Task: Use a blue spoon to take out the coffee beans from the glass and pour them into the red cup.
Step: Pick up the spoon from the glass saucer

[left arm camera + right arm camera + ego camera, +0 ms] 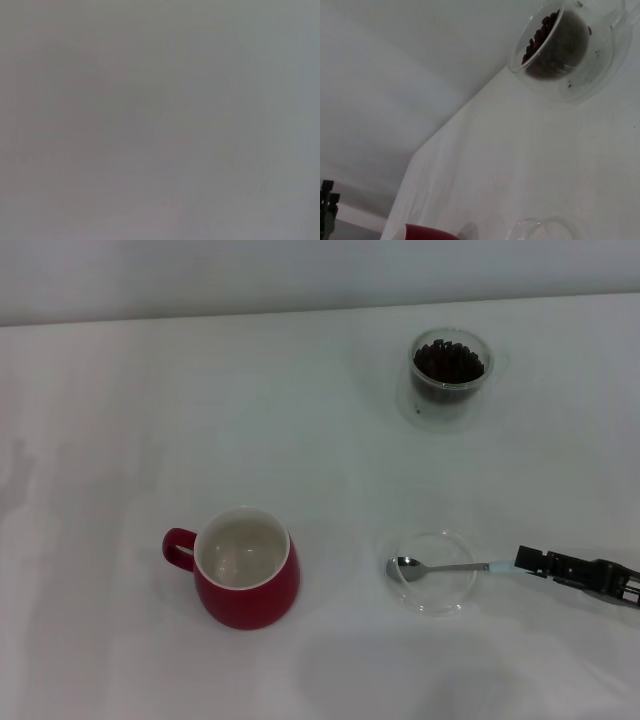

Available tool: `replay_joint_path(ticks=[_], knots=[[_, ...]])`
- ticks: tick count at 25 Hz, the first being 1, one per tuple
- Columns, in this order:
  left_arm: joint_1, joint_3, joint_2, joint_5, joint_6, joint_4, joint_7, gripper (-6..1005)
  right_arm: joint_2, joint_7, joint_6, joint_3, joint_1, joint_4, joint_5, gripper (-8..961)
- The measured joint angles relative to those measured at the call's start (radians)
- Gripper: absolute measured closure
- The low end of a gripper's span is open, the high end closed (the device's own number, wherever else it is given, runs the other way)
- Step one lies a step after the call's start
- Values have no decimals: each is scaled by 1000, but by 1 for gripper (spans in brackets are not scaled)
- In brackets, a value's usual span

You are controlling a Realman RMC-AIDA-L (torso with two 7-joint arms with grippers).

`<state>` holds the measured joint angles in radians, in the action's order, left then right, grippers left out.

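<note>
Head view, red cup: you are looking at a rounded glossy red mug [246,568] with a cream-white inside, standing upright on the white table [150,420] toward your robot's left, its loop handle pointing left; nothing is showing inside it.
Head view, glass: the small clear round glass cup [449,375] is standing at the far right, well apart from the mug, and it is holding a heap of dark brown coffee beans [449,360].
Head view, spoon: the small teaspoon with a shiny metal bowl and pale light-blue handle [440,567] is lying with its bowl on a flat clear round saucer [432,572], just right of the mug; the handle is reaching out over the saucer's right rim.
Head view, right gripper: the black right gripper [524,560] is sitting low at the handle's far end, its tip meeting the blue handle; you cannot tell whether it is gripping the handle or how wide it is standing.
Left wrist view: you are getting only a flat grey field, and the left gripper is not showing anywhere.
Right wrist view: the glass with its beans [547,37] is appearing large and near at the upper right, while the mug's red rim [427,233] and the saucer's edge [545,227] are peeking in close by.
</note>
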<state>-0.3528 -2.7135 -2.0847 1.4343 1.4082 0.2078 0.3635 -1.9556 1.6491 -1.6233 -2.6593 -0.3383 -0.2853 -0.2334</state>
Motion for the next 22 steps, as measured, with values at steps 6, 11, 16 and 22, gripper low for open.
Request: replay_joint_path(ticks=[6,11,16,22], knots=[[2,0,0,0,0,1,0,105,1,2,5,-14,-3,0,2,425],[0,0,0,0,0,2,0,105,4,8,7,-25,-1,0,3,545],[0,0,0,0,0,3,0,106,5,10,8,-26,2,0,3,550],[0,0,0,0,0,4,0,106,5,11,8,-27,-2,0,3,557]])
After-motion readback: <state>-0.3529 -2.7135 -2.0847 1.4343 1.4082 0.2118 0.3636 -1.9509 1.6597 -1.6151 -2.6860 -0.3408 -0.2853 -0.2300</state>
